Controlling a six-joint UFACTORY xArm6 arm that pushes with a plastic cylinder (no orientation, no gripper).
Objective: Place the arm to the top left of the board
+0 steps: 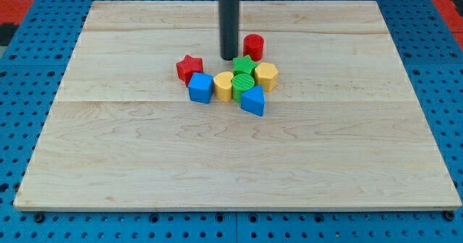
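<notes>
My tip (228, 57) stands on the wooden board (145, 156) near the view's top centre, just above the cluster of blocks. It is left of the red cylinder (253, 46) and up-right of the red star (189, 68). Below it lie the green star (244, 64), the green round block (244, 84), the yellow hexagon (267, 76), a yellow block (223, 86), the blue cube (200, 87) and the blue triangular block (253, 100). The tip touches no block that I can tell.
The board rests on a blue pegboard table (29, 91). Red surfaces show at the view's top left corner (14, 8) and top right corner (445, 1).
</notes>
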